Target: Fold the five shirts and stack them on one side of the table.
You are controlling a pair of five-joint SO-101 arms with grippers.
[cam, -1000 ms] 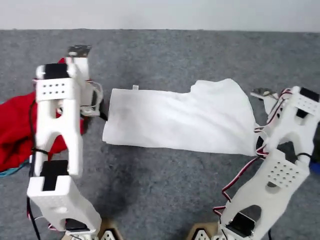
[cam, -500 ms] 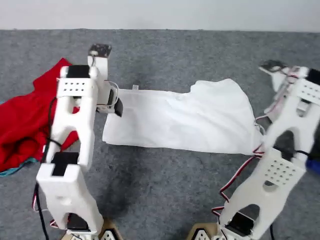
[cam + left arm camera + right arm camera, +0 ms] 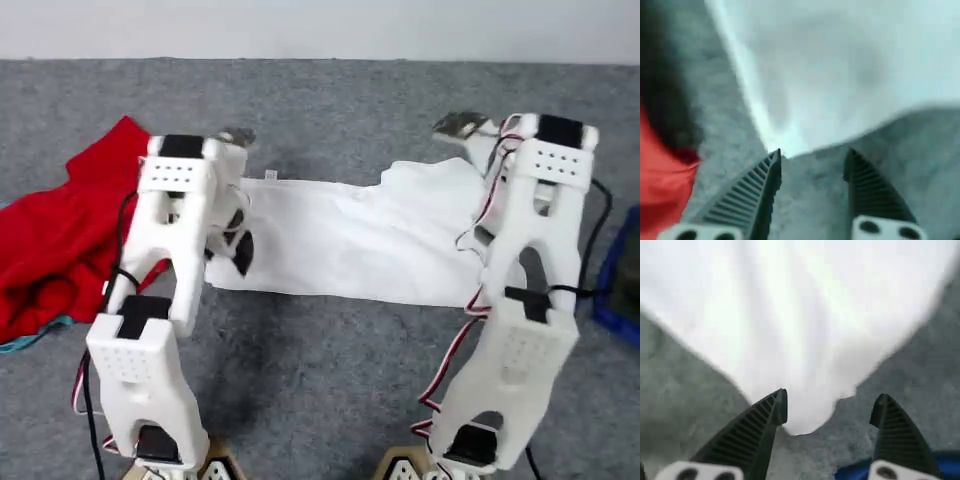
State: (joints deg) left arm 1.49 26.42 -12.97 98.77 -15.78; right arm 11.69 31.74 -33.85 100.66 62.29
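A white shirt lies spread across the middle of the grey tabletop, laid out as a long band. The left end effector hangs over the shirt's near corner on the side of the red shirt, which lies crumpled at the tabletop's left side. Its jaws are apart and empty. The right end effector, also spread wide and holding nothing, hangs over the white shirt's opposite near corner. A blue object lies near that corner.
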